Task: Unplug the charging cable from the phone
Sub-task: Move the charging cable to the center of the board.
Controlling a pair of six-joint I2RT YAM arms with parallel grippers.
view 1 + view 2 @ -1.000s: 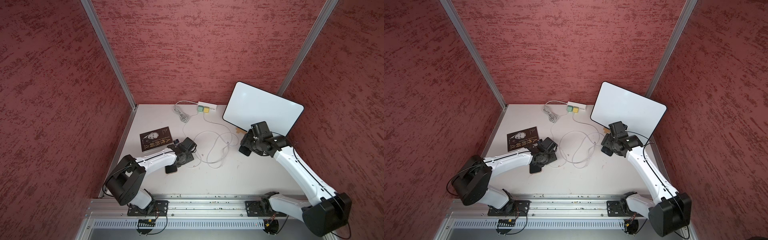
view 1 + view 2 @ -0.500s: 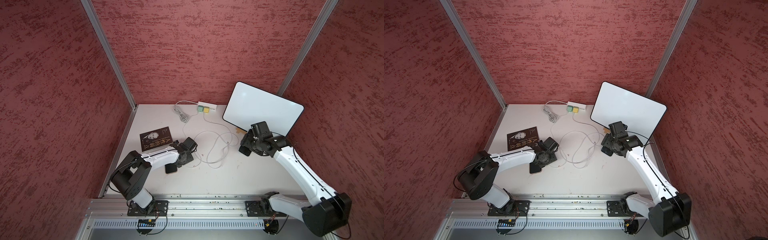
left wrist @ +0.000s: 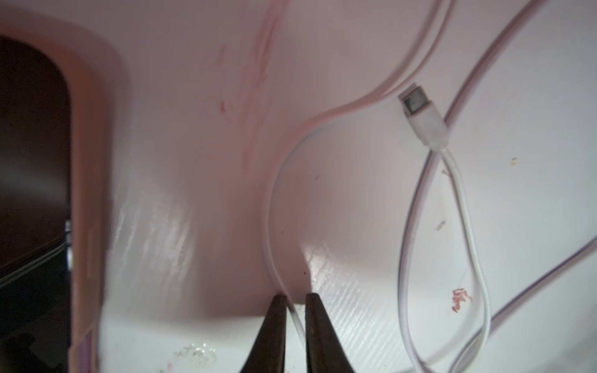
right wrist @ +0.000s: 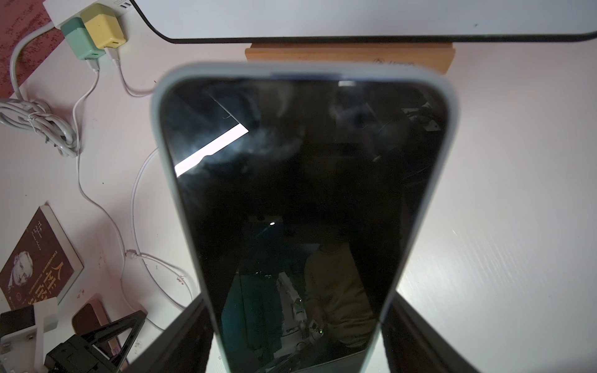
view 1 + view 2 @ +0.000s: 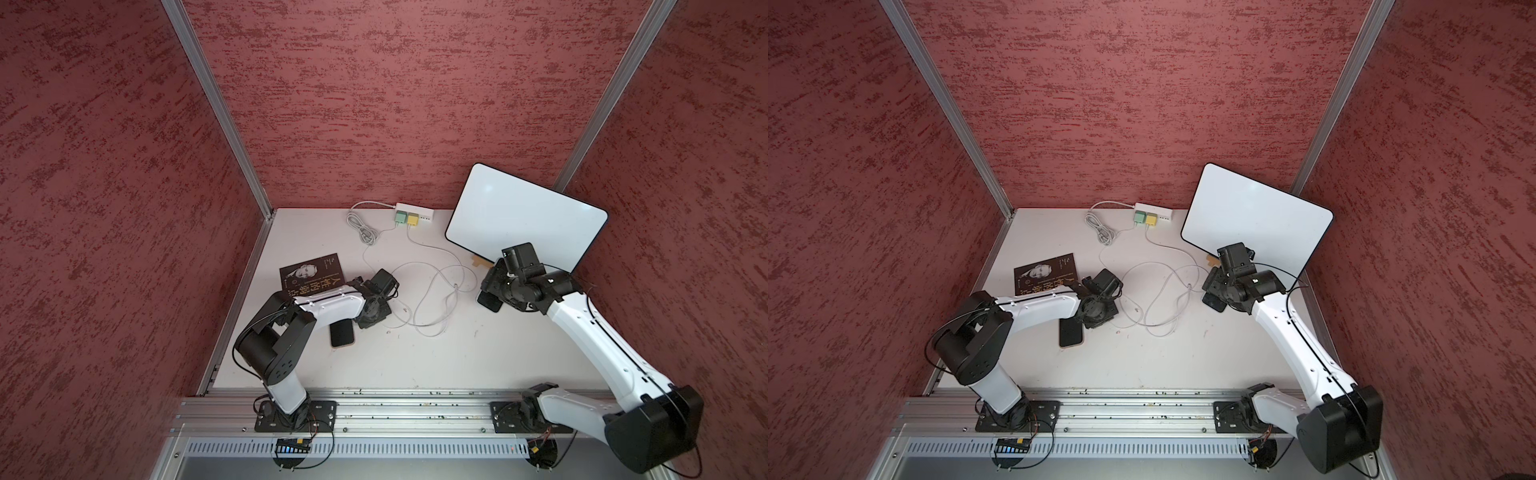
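Observation:
My left gripper (image 3: 295, 298) is shut on a thin white charging cable (image 3: 269, 226), low over the table; where that cable ends is hidden under the fingers. Beside it lies a dark phone in a pinkish case (image 5: 342, 332), whose edge (image 3: 87, 193) shows in the left wrist view. A loose white plug (image 3: 420, 113) rests on the table, in no socket. My right gripper (image 4: 295, 302) is shut on a second phone (image 4: 303, 193) in a pale case, one finger on each long side; no cable shows at its far end. In both top views my wrists cover the gripper fingers (image 5: 374, 313) (image 5: 1219, 291).
White cable loops (image 5: 432, 299) sprawl between the arms. A power strip (image 5: 415, 214) with green and yellow chargers and a bundled grey cord (image 5: 363, 226) sit at the back. A dark book (image 5: 311, 276) lies at the left. A whiteboard (image 5: 523, 224) leans on a wooden stand (image 4: 349, 56).
My left gripper's jaws have closed onto the white cable, and the left arm's elbow has swung a little. The right arm and its phone have not moved.

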